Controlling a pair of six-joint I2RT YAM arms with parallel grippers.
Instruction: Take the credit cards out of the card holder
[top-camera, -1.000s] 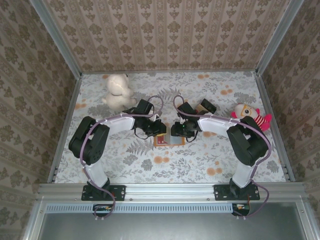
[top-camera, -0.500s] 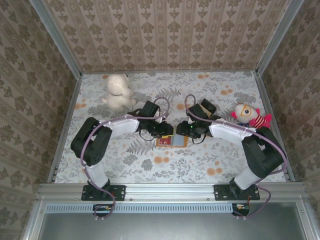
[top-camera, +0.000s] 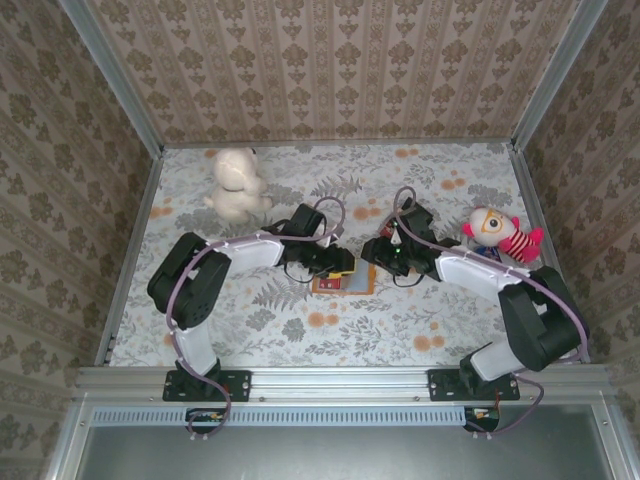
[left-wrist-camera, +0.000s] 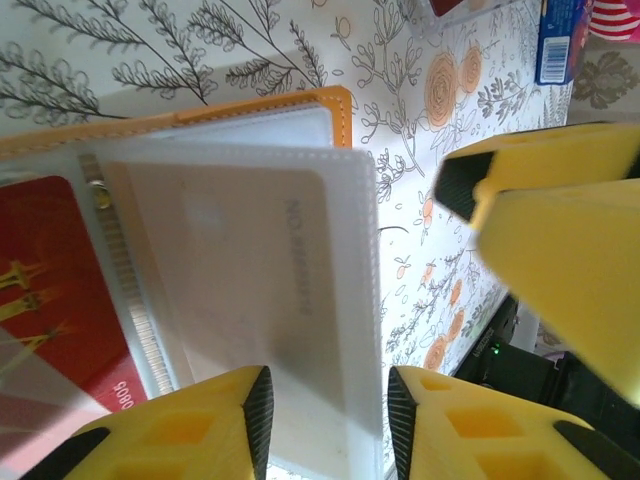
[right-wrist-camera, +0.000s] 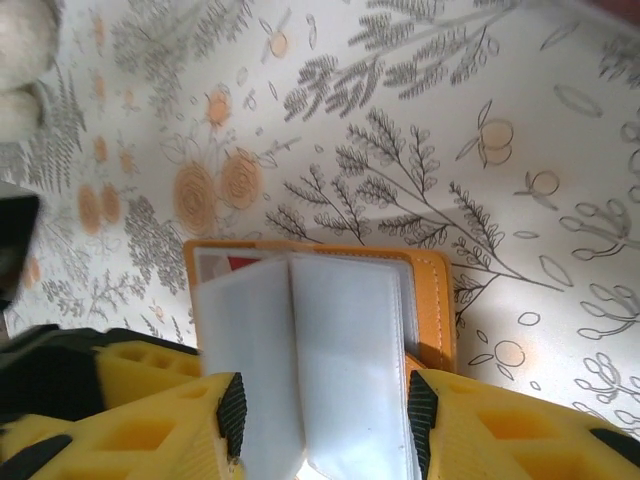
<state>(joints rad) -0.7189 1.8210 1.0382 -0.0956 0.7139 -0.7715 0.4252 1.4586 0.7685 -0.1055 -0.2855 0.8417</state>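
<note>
The card holder (top-camera: 346, 284) lies open on the table between both arms, its orange-tan rim (left-wrist-camera: 250, 108) framing clear pocket pages. A red credit card (left-wrist-camera: 45, 290) sits in a left pocket, and a pale card (left-wrist-camera: 250, 260) shows through the page beside it. My left gripper (left-wrist-camera: 328, 400) stands open just above that page's edge. My right gripper (right-wrist-camera: 322, 410) is open too, its pads spread over the loose pages, with the holder's rim (right-wrist-camera: 432, 300) and a sliver of red card (right-wrist-camera: 243, 263) beyond. The right gripper's yellow fingers (left-wrist-camera: 560, 200) hang close to the left gripper.
A white plush toy (top-camera: 236, 185) sits at the back left. A doll in red stripes (top-camera: 502, 234) lies at the right, with a brown block (top-camera: 412, 214) just behind the right gripper. A blue box (left-wrist-camera: 560, 40) is nearby. Patterned walls close in three sides.
The left gripper's jaws have opened. The left arm has stretched out and the right one has folded back, and both grippers have shifted to the right, the right one off the holder's middle. The holder has stayed put.
</note>
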